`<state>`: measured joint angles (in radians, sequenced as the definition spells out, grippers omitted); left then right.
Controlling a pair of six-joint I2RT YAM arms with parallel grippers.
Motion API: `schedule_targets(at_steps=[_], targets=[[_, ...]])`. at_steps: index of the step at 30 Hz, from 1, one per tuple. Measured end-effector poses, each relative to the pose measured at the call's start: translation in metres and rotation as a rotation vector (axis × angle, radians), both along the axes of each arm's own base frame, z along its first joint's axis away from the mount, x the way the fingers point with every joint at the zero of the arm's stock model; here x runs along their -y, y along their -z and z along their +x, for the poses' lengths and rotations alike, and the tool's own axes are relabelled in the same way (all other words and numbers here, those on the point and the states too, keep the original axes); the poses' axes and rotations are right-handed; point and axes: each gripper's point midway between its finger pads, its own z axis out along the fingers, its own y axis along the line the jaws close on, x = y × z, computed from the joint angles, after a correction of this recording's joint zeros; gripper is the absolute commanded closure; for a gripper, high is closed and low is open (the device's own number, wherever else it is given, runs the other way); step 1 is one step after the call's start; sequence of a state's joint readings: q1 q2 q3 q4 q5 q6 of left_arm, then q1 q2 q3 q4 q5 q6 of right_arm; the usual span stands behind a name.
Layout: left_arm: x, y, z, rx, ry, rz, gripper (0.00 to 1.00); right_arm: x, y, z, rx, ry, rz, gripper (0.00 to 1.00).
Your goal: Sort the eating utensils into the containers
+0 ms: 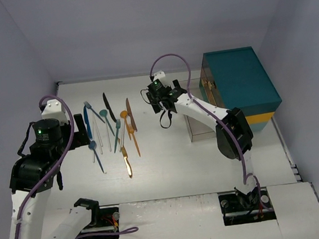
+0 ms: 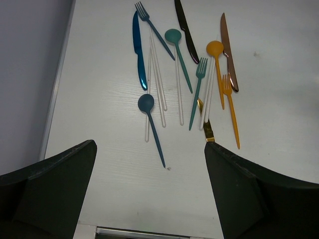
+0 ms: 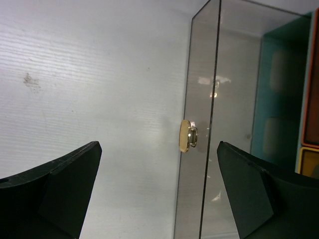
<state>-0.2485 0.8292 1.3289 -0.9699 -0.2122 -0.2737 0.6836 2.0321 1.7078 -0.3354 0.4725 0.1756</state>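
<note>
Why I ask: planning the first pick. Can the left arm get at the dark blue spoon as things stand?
Probably yes. The left gripper hangs with its jaws open, and the dark blue spoon lies just ahead with nothing above it. A clear utensil beside its handle could get caught too.

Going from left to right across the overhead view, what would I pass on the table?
left arm → eating utensils → clear container → teal chest

I count three spoons (image 2: 146, 102), three forks (image 2: 201, 69), four knives (image 2: 138, 50), several clear utensils (image 2: 181, 117) I cannot sort, at least one clear box (image 1: 197, 128), one chest (image 1: 241, 83).
</note>
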Motion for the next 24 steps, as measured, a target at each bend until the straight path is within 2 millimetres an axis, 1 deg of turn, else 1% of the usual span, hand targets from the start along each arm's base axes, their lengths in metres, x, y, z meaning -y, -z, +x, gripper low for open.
schedule_targets(at_steps=[1,3,7,10,14,16,18,19,24], targets=[[0.0,0.0,0.0,-0.002,0.002,-0.001,0.12,-0.001,-0.005,0.0,0.014,0.001,-0.002,0.0],[0.001,0.001,0.001,-0.007,0.004,-0.001,0.12,0.0,-0.007,0.0,0.025,0.008,-0.015,0.0],[0.002,0.002,0.002,-0.009,0.005,-0.003,0.12,0.009,-0.002,-0.001,0.016,0.033,-0.03,0.0],[0.002,0.002,0.002,-0.01,0.005,-0.008,0.12,0.023,0.01,0.0,-0.02,0.062,-0.019,0.0],[0.003,0.003,0.001,-0.012,0.006,-0.014,0.12,0.049,0.032,0.0,-0.098,0.109,0.014,0.0],[0.003,0.003,0.0,-0.016,0.004,-0.016,0.12,0.057,0.039,-0.001,-0.13,0.118,0.038,0.0],[0.004,0.004,0.0,-0.019,0.006,-0.019,0.12,0.058,0.043,-0.001,-0.154,0.117,0.069,0.0],[0.004,0.004,0.0,-0.022,0.008,-0.021,0.12,0.055,0.044,-0.002,-0.163,0.112,0.086,0.0],[0.006,0.007,0.001,-0.037,0.013,-0.026,0.12,0.033,0.05,-0.01,-0.21,0.065,0.156,0.01]])
